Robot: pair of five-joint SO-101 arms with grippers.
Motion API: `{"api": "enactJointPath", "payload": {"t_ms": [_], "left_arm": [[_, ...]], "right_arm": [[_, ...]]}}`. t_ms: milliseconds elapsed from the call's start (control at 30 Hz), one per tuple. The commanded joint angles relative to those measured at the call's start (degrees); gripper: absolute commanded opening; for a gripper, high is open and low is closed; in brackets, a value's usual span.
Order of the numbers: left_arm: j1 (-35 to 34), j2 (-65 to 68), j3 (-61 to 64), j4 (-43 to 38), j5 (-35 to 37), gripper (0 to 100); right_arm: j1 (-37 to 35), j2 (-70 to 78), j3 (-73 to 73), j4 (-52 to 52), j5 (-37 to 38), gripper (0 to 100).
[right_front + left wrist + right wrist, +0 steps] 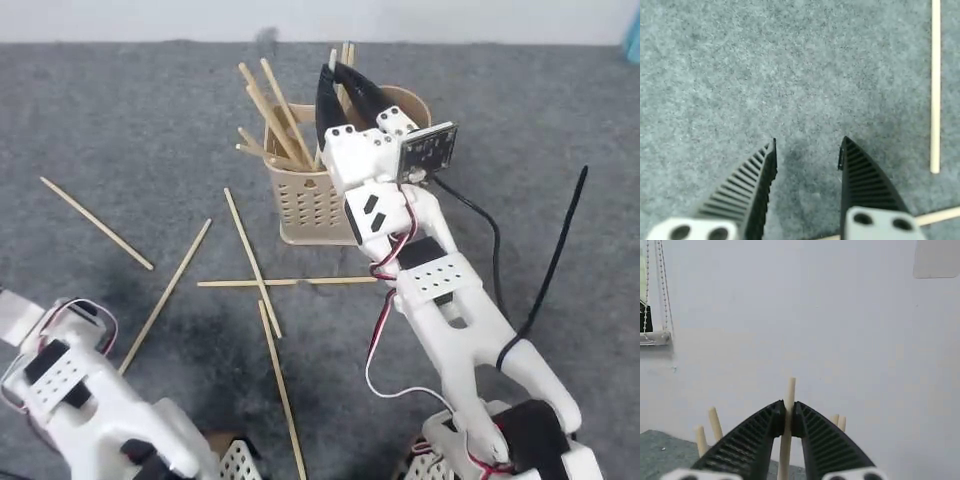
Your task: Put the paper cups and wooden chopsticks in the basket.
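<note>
A beige basket [300,210] stands upright on the grey carpet with several wooden chopsticks [268,115] sticking out of it and a brown paper cup [415,105] inside. My right gripper [335,78] hovers over the basket's mouth. In the right wrist view this right gripper [788,417] is shut on an upright chopstick [789,390]. Several loose chopsticks [252,262] lie on the carpet in front of and left of the basket. My left gripper [807,150] is open just above bare carpet, with a chopstick [935,85] lying off to one side of it.
The left arm's white body [70,390] sits at the near left corner. A black cable [550,270] runs beside the right arm. White perforated parts [240,460] show at the near edge. A pale wall [840,315] rises behind the table.
</note>
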Motion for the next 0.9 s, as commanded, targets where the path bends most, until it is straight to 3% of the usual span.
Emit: {"api": "enactJointPath", "payload": {"t_ms": [0,133,300,467,667,867], "left_arm": [[0.7,-1.67,-0.13,-1.49,0.53,20],[0.7,-1.67,-0.13,-1.49,0.53,20],[0.7,-1.67,-0.13,-1.49,0.53,20],[0.7,-1.67,-0.13,-1.49,0.53,20],[0.7,-1.67,-0.13,-1.49,0.53,20],[0.7,-1.67,-0.13,-1.49,0.53,20]], "right_arm": [[-1.01,-1.01,-2.9,3.47,-0.62,1.1],[-1.98,-1.1,-9.41,10.33,-0.62,1.9],[-2.51,-2.51,-21.01,29.67,-1.32,11.4],[-3.38,-5.58,-27.43,42.15,-6.51,11.9],[-3.56,-11.82,-31.56,54.46,-7.12,12.0],[-3.56,-23.25,-36.22,78.81,-6.86,11.5]]}}
